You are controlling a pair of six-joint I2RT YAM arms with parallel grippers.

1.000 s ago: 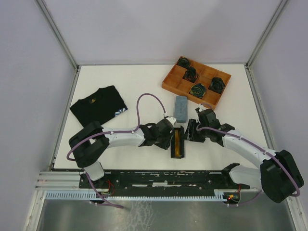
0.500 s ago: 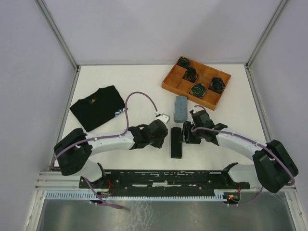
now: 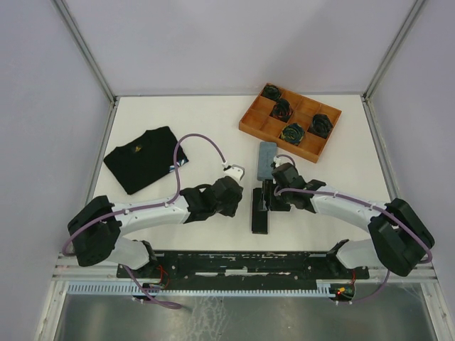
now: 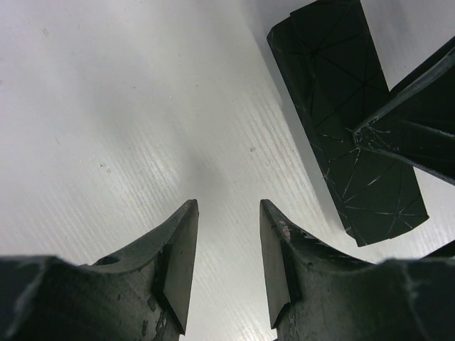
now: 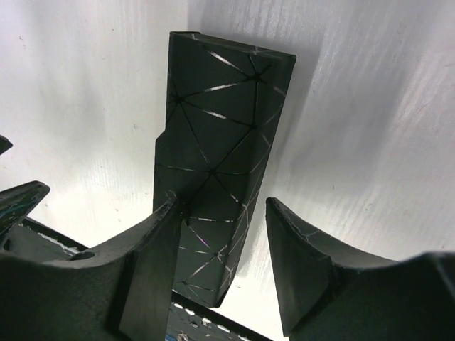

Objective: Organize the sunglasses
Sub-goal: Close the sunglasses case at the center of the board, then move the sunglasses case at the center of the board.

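- White table (image 3: 192, 121) under everything.
- Black folded T-shirt (image 3: 144, 158) at its left.
- Wooden tray (image 3: 250, 122), compartmented, at far right.
- Left gripper (image 4: 227, 207): jaws half apart, empty, beside the closed black case (image 3: 261, 217).
- Right gripper (image 5: 224, 206): jaws half apart over that case's middle, clamping nothing.
- Grey-blue case (image 3: 266, 158) just beyond the black one.
- Sunglasses: hidden from every view; location cannot be told.

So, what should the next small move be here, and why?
Probably close the right end effector on the black oblong faceted case and grip it: the case looks shut and lies in the gap between that end effector's open jaws, while the left end effector hangs open over bare white table beside it.
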